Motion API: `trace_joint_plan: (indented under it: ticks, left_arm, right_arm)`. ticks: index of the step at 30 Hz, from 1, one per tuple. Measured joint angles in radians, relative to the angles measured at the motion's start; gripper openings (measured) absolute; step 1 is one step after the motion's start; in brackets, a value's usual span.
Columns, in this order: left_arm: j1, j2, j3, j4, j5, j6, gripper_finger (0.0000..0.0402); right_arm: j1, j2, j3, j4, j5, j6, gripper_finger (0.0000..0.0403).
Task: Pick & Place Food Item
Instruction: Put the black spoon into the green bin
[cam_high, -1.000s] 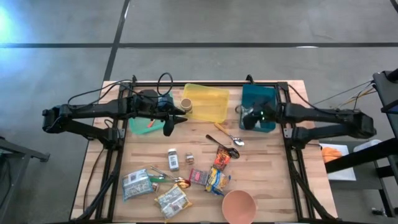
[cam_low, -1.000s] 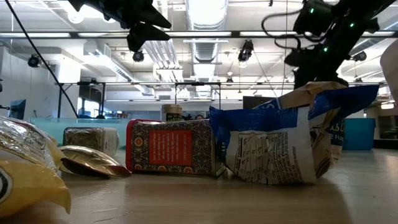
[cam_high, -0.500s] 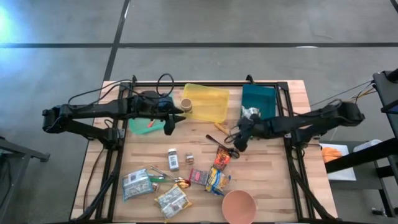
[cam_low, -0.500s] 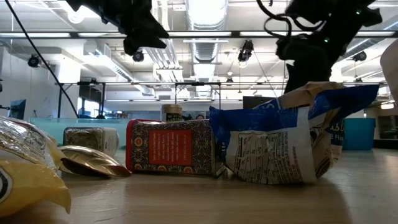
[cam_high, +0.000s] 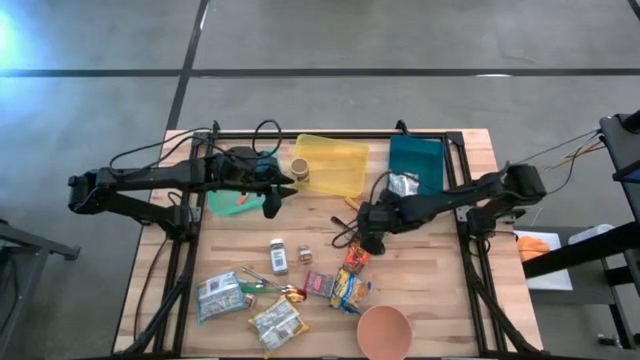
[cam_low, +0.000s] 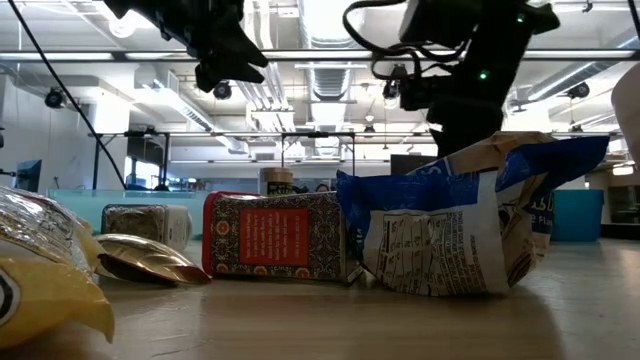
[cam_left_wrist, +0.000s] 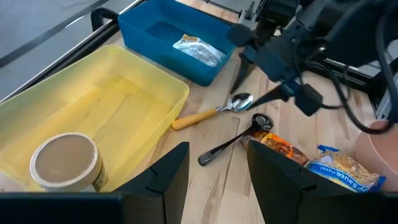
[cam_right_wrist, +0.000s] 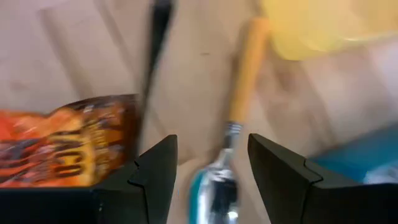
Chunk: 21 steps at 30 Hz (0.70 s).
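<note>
Right gripper (cam_high: 368, 240) jaws spread, empty, over yellow-handled spoon; risk catching black spoon (cam_left_wrist: 233, 139) beside. Left gripper (cam_high: 272, 205) spread, waiting.

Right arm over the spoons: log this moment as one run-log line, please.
right gripper: open, empty, above yellow-handled spoon | left gripper: open, waiting beside yellow bin | foil packet: in blue bin

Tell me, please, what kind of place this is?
Probably a robotics lab or test hall inside a large industrial building. The wooden table sits on a bare concrete floor, and the low view shows an open ceiling with exposed ducts and long strip lights.
</note>
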Motion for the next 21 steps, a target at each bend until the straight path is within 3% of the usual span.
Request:
trace_joint_plan:
  ticks: [10, 21]
  left_arm:
    - [0.000, 0.000, 0.000, -0.011, 0.000, 0.000, 0.0168]
    - [0.000, 0.000, 0.000, -0.009, 0.000, 0.000, 0.0168]
  right_arm:
    - [0.032, 0.067, 0.086, -0.056, -0.122, -0.049, 0.0196]
    - [0.039, 0.072, 0.012, 0.044, -0.156, 0.005, 0.0196]
